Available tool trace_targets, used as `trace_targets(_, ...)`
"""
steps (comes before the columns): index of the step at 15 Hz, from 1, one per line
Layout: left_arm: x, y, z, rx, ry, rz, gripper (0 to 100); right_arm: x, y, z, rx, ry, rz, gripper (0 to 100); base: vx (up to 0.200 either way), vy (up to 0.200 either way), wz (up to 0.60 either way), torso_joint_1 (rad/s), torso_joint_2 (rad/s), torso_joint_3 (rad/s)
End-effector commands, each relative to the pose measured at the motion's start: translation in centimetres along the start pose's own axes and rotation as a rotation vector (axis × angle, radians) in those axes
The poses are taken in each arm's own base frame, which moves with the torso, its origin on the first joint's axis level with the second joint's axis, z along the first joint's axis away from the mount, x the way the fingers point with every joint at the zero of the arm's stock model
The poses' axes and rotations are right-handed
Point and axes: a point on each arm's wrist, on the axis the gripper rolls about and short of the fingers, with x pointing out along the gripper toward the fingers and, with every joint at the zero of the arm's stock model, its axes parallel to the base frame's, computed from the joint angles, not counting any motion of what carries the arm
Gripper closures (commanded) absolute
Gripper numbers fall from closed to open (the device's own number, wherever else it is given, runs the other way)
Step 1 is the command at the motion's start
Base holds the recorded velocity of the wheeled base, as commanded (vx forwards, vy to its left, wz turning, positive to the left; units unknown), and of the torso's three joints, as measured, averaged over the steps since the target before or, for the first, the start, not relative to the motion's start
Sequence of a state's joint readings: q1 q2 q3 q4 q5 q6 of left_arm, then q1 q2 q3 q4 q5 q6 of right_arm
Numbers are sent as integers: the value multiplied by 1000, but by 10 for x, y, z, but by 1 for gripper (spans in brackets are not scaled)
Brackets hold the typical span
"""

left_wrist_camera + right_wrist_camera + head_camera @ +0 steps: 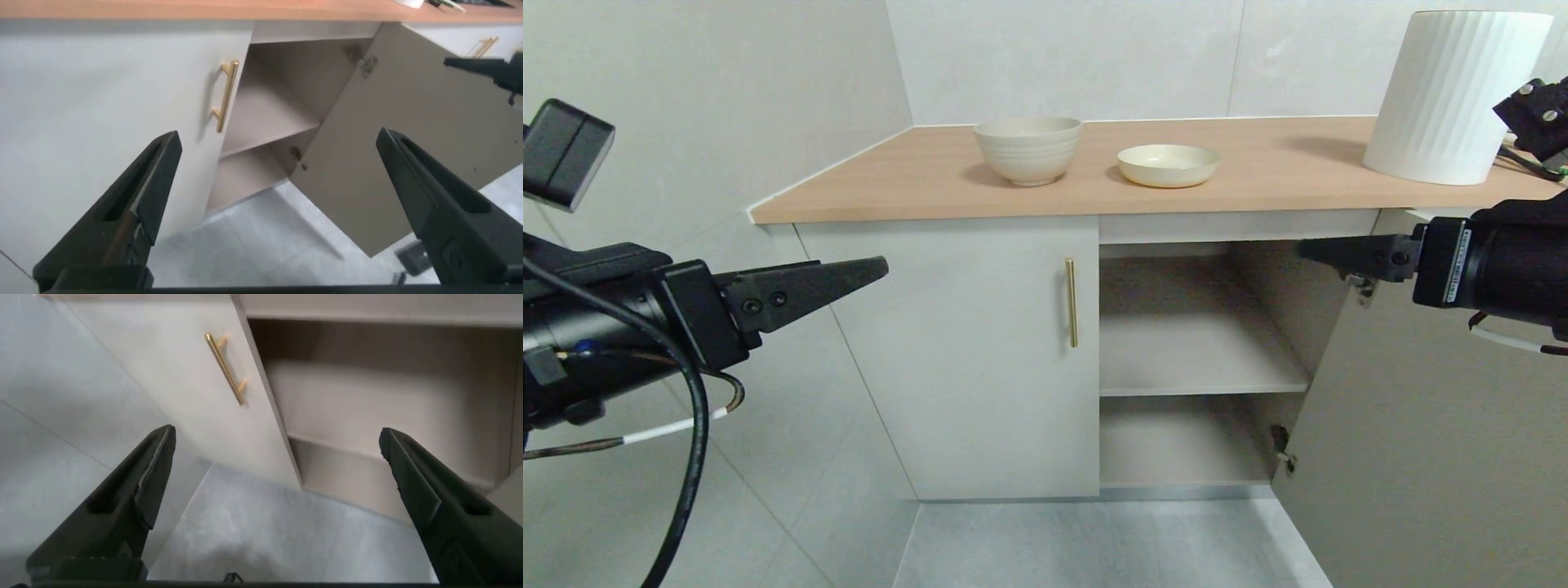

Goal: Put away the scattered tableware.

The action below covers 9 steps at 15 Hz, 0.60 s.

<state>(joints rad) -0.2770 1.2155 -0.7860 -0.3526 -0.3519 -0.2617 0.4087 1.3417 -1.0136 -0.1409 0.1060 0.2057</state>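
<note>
Bowl (1028,149) on counter (890,184), well apart from spread left pincer (876,267)

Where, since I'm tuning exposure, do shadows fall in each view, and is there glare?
Head view: shadows lie left of the deep bowl, the shallow dish and the ribbed white container on the countertop; no glare. Left wrist view: the open cabinet's interior is shaded. Right wrist view: its shelves darken toward the back.

The open door (1421,425) runs off the head view's right and bottom edges. The bin (1445,98) has its right side hidden behind the right arm (1535,114). In the left wrist view the top edge cuts the counter (204,8), and the slivers (448,4) on it cannot be identified.
</note>
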Motion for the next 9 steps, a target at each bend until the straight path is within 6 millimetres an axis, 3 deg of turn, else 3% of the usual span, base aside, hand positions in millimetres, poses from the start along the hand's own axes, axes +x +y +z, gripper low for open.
trace_targets(1,-1,-1,1,0,0,-2,0,-1,0,0,-1,-3,1,0,200,0,0,-7,2,12)
trace_targets(7,-1,-2,2,0,-1,-10,0,-24,9,1,-12,-39,59,0,200,0,0,2,2,0)
trace_targets(9,-2,-6,2,2,-5,-24,0,-27,9,-6,-81,-30,83,0,0,0,0,0,0,0)
